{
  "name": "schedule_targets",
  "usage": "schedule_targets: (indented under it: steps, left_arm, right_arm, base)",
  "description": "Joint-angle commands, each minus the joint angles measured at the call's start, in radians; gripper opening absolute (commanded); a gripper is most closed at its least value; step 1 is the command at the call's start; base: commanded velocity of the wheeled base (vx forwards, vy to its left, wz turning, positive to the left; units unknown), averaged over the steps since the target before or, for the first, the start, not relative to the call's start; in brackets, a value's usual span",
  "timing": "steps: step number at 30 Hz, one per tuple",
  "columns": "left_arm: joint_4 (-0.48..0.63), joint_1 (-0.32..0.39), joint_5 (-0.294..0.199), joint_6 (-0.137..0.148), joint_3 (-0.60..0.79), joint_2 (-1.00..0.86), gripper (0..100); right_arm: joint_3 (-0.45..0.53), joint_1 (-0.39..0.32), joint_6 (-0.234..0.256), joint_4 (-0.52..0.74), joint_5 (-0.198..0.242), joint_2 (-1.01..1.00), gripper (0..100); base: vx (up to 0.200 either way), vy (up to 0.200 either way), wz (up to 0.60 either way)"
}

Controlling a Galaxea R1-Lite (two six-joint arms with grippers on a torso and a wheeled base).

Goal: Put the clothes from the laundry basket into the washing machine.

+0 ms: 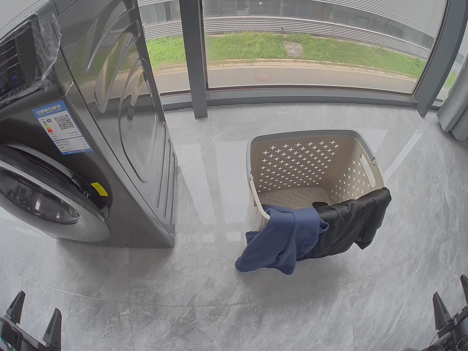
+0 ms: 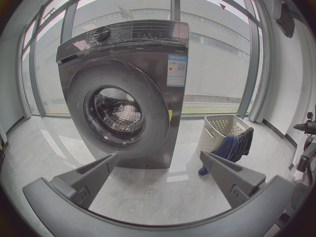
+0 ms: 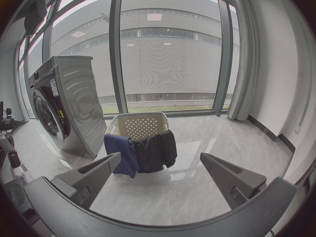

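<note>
A cream laundry basket [image 1: 312, 162] stands on the grey floor, right of the dark grey washing machine [image 1: 87, 123]. A blue garment [image 1: 285, 240] and a black garment [image 1: 351, 223] hang over the basket's near rim. The machine's round opening [image 2: 115, 114] shows the bare drum inside. My left gripper [image 1: 34, 315] is low at the near left, open and holding nothing. My right gripper [image 1: 453, 298] is low at the near right, also open, well short of the basket [image 3: 138, 125]. In the right wrist view the blue garment [image 3: 120, 153] and black garment [image 3: 154, 150] hang straight ahead between the fingers.
Floor-to-ceiling windows with dark frames [image 1: 192, 49] stand behind the basket. A grey curtain [image 1: 456, 108] hangs at the far right. Open floor lies between my grippers, the basket and the machine.
</note>
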Motion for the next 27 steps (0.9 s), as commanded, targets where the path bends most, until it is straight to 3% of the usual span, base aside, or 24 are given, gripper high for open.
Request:
schedule_targets:
  steps: [1, 27]
  left_arm:
    - [0.000, 0.000, 0.001, -0.001, 0.016, -0.017, 100]
    - [0.000, 0.000, 0.001, -0.004, 0.016, -0.017, 100]
  right_arm:
    - [0.018, 0.000, 0.000, -0.001, 0.000, -0.016, 100]
    - [0.018, 0.000, 0.000, -0.001, 0.000, -0.016, 100]
  base:
    - [0.000, 0.200, 0.00]
    - [0.000, 0.200, 0.00]
